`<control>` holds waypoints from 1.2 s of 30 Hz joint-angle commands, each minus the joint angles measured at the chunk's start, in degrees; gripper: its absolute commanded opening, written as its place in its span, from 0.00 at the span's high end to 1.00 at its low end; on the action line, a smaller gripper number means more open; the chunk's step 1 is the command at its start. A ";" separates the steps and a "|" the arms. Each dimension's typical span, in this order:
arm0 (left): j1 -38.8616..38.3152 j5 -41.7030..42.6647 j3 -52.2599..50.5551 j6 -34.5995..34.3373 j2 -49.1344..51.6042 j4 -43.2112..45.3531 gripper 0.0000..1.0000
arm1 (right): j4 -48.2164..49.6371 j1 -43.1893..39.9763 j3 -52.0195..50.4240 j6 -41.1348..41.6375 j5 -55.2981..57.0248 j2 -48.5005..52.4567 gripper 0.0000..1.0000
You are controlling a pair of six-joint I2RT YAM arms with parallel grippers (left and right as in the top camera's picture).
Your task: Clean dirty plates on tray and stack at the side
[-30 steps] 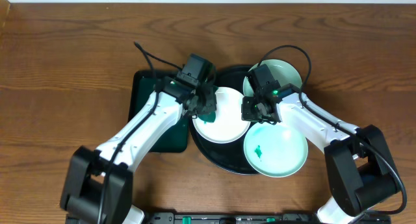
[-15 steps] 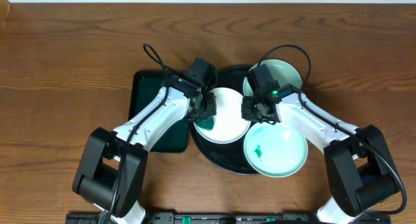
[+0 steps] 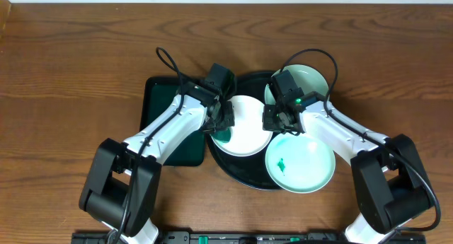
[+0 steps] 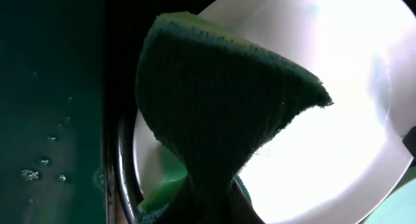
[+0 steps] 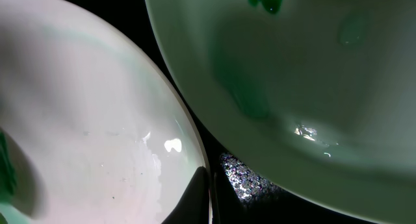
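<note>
Three plates lie on the round black tray (image 3: 244, 175). My left gripper (image 3: 224, 125) is shut on a dark green sponge (image 4: 221, 107), which presses on the left edge of the middle white plate (image 3: 248, 131), where a green smear shows. My right gripper (image 3: 277, 121) is shut on that plate's right rim (image 5: 195, 152), one finger on each side of it. A pale green plate (image 3: 303, 165) with a small green smear (image 3: 282, 164) sits at the front right. Another plate (image 3: 311, 80) sits at the back right, partly under my right arm.
A rectangular dark green tray (image 3: 159, 102) lies just left of the black tray, under my left arm. Brown wooden table (image 3: 71, 67) surrounds both trays. Cables loop above both wrists.
My left arm came down and the sponge slid a little toward the plate's front left edge. The right arm and the plates stayed put.
</note>
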 commanded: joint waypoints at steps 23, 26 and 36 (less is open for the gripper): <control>0.09 -1.51 0.44 -0.52 0.55 0.52 0.93 | 0.33 0.61 -0.28 -0.24 0.68 0.66 0.99; 0.09 -1.57 0.44 -0.55 0.55 0.83 0.93 | 0.33 0.61 -0.28 -0.24 0.68 0.66 0.99; 0.09 -3.89 0.44 -1.42 0.55 0.94 0.93 | 0.33 0.61 -0.28 -0.22 0.68 0.66 0.99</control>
